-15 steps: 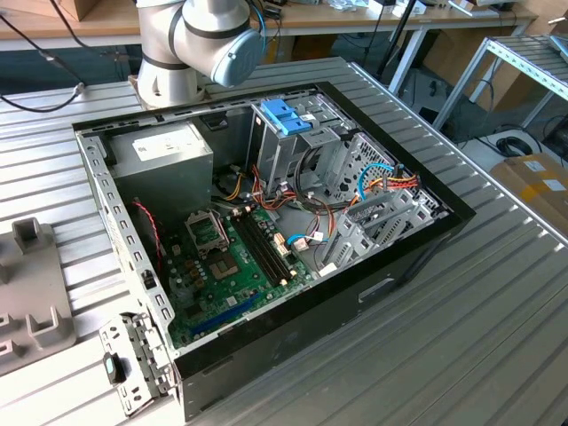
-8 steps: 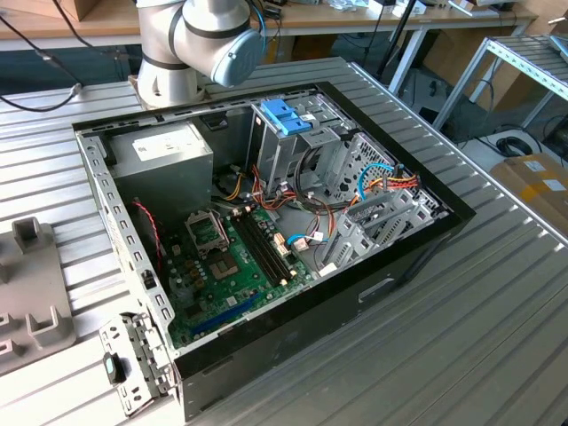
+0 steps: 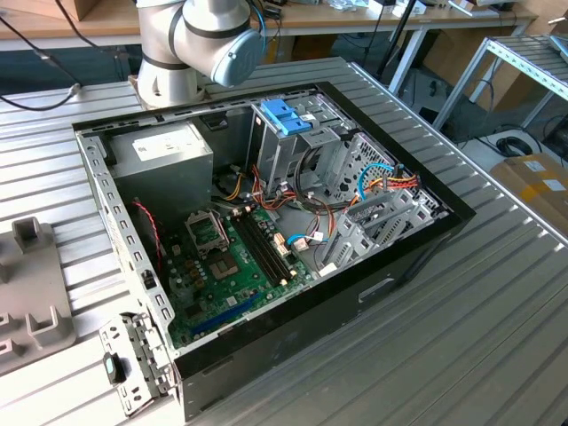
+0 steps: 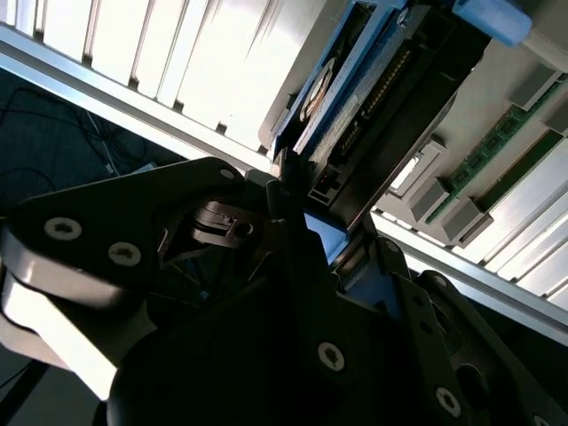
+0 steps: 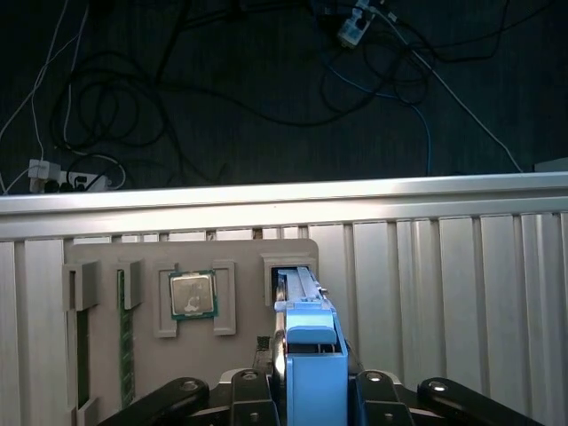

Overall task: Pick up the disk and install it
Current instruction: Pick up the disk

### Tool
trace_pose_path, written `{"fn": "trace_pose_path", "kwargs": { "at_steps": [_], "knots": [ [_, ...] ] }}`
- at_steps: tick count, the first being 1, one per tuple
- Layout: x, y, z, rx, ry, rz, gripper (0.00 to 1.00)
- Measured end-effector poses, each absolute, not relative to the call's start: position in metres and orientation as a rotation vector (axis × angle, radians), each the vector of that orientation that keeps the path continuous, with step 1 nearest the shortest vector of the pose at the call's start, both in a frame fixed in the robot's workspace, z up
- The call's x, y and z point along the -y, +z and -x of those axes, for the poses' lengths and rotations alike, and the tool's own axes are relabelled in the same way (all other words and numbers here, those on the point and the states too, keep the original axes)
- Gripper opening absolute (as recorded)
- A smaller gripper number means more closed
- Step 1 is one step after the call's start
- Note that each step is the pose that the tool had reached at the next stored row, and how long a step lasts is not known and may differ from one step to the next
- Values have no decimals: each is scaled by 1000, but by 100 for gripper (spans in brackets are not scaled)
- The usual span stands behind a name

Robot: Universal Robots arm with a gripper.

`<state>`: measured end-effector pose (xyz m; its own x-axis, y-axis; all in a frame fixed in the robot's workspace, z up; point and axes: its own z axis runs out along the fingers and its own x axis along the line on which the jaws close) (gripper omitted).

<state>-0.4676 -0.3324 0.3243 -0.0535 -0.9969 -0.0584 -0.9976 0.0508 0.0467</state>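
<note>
The disk is seen edge-on in the first wrist view: a thin metal slab in a blue plastic carrier frame. Its far end reaches the slot of a grey parts tray. My gripper has its black fingers pressed against both sides of the blue frame, shut on it. In the second wrist view the disk runs away from the gripper, with its connector edge and blue frame showing. Whether the disk has risen out of the slot I cannot tell.
The tray also holds a processor chip and memory sticks on a ribbed metal table. In the exterior view an open computer case lies on the table, with a blue latch on its drive cage. The tray's corner shows at the exterior view's left.
</note>
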Motion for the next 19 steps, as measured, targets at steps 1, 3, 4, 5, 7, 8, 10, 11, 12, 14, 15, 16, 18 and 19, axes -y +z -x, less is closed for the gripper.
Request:
{"fn": "trace_pose_path", "kwargs": {
  "at_steps": [1, 3, 4, 5, 7, 8, 10, 11, 12, 14, 15, 16, 18, 19],
  "knots": [
    [332, 325, 468, -2269, 117, 2154, 37],
    [332, 327, 468, -2269, 118, 2154, 37],
    [332, 327, 468, -2269, 118, 2153, 37],
    [332, 328, 468, -2268, 119, 2153, 37],
    [332, 329, 468, -2268, 119, 2153, 37],
    [332, 330, 468, -2268, 120, 2153, 37],
    [332, 331, 468, -2268, 120, 2152, 37],
    [332, 331, 468, -2267, 120, 2152, 37],
    [332, 332, 468, -2267, 121, 2152, 37],
    [332, 333, 468, -2267, 121, 2152, 37],
    [332, 334, 468, -2267, 122, 2152, 37],
    [332, 334, 468, -2267, 122, 2152, 37],
    [332, 336, 468, -2266, 123, 2151, 37],
    [332, 336, 468, -2266, 123, 2151, 37]
  ]
}}
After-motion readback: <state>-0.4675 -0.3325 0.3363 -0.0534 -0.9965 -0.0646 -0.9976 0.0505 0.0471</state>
